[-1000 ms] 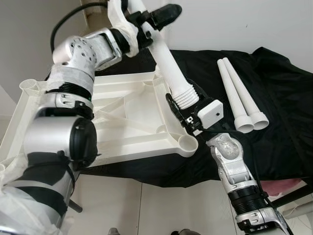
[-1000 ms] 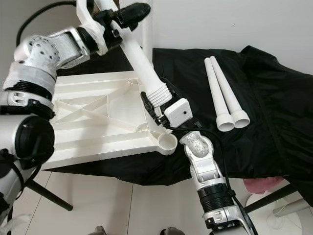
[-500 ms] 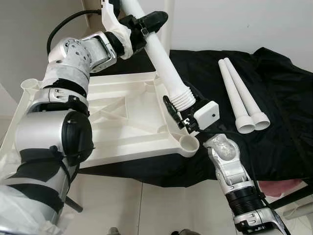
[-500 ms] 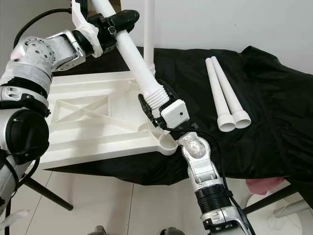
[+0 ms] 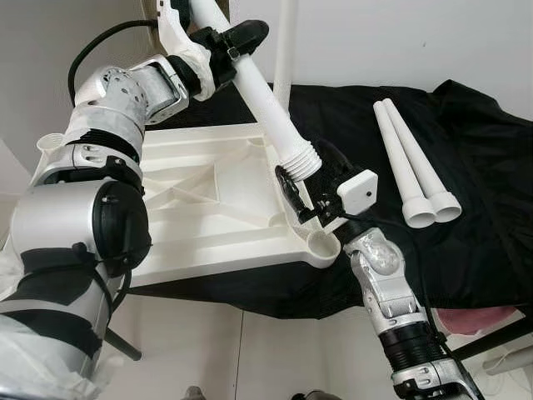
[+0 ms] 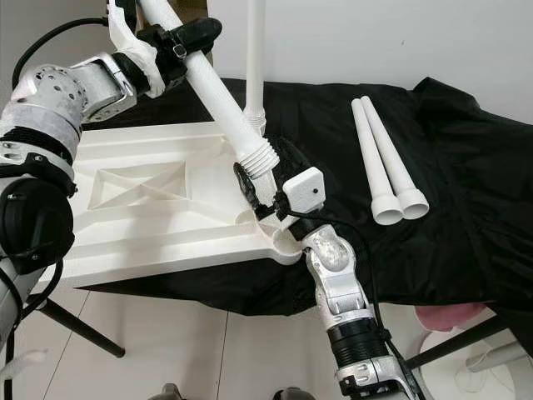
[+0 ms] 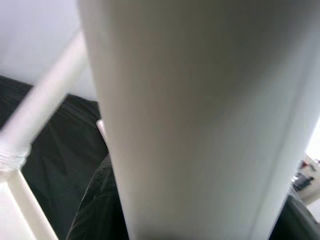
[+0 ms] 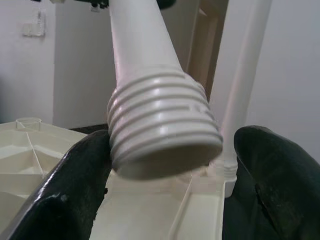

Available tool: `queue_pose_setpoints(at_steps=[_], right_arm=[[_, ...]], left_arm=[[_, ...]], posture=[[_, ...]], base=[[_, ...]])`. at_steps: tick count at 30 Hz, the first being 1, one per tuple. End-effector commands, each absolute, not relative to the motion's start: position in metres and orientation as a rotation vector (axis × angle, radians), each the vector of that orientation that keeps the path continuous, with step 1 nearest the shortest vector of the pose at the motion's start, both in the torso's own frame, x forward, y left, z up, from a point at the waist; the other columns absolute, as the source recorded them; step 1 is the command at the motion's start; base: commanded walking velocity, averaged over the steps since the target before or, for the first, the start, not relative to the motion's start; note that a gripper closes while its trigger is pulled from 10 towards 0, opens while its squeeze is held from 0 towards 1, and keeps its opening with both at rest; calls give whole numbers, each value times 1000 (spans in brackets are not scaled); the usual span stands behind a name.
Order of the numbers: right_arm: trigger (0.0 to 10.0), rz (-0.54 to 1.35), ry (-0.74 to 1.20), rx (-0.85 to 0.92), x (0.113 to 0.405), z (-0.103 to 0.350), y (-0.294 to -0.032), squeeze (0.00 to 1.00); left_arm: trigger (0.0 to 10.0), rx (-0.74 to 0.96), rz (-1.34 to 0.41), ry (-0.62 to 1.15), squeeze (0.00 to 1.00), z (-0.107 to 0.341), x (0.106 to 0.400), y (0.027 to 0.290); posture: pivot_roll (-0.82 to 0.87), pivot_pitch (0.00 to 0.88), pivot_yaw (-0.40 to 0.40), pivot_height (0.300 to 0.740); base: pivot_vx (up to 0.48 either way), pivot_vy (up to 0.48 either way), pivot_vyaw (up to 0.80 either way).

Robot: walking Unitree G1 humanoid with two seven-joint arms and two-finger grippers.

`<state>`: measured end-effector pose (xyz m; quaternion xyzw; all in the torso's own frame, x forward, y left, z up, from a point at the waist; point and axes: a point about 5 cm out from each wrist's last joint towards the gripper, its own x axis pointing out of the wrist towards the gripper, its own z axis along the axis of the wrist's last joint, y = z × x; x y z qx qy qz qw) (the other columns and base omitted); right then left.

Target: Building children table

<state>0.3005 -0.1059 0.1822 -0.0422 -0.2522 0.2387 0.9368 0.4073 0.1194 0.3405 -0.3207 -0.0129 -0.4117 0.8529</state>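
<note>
The white tabletop [image 5: 208, 208] lies upside down on a black cloth. One white leg [image 5: 286, 50] stands upright, screwed into its far right corner. High at the left, my left gripper [image 5: 229, 46] is shut on a second white leg [image 5: 271, 108], which slants down to the right. That leg's ribbed threaded end [image 8: 160, 130] hangs just above the tabletop's right edge, between the fingers [image 8: 65, 200] of my open right gripper [image 5: 304, 187]. One finger touches the threads and the other stands apart. The socket [image 5: 321, 244] at the near right corner is empty.
Two more white legs [image 5: 412, 167] lie side by side on the black cloth [image 5: 483, 192] to the right. The tabletop's near edge overhangs the white tiled floor [image 6: 233, 350]. A white wall rises behind the cloth.
My left gripper has carried the held leg to the left, and its threaded end has shifted a little left and up. The right gripper has stayed around that end.
</note>
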Motion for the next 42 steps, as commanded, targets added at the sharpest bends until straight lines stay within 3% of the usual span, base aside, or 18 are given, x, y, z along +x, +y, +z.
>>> queue_pose_setpoints(at_steps=[1, 2, 3, 4, 17, 29, 42], right_arm=[[10000, 429, -469, -32, 300, 176, -114, 1000], [10000, 417, -449, -26, 300, 173, -115, 494], [10000, 417, -449, -26, 300, 173, -115, 494], [10000, 412, -434, -20, 300, 171, -116, 0], [10000, 373, -334, -43, 312, 175, -118, 0], [10000, 494, -278, 3, 326, 192, -86, 0], [10000, 454, -175, -50, 350, 197, -76, 0]], left_arm=[[10000, -605, -837, -71, 0, 349, 408, 123], [10000, -553, -806, -79, 0, 347, 410, 124], [10000, -553, -806, -79, 0, 347, 410, 124], [10000, -519, -788, -82, 0, 345, 410, 125], [10000, -259, -712, -176, 0, 342, 410, 115], [10000, -65, -732, -264, 0, 331, 396, 66], [10000, -60, -835, -296, 0, 326, 372, 12]], posture=[[-47, 0, 25, 740], [-45, 0, 23, 740], [-45, 0, 23, 740], [-44, 0, 20, 740], [-45, 0, 7, 740], [-29, 0, -2, 740], [-21, 0, -7, 740]], base=[[0, 0, 0], [0, 0, 0], [0, 0, 0], [0, 0, 0], [0, 0, 0], [0, 0, 0], [0, 0, 0]])
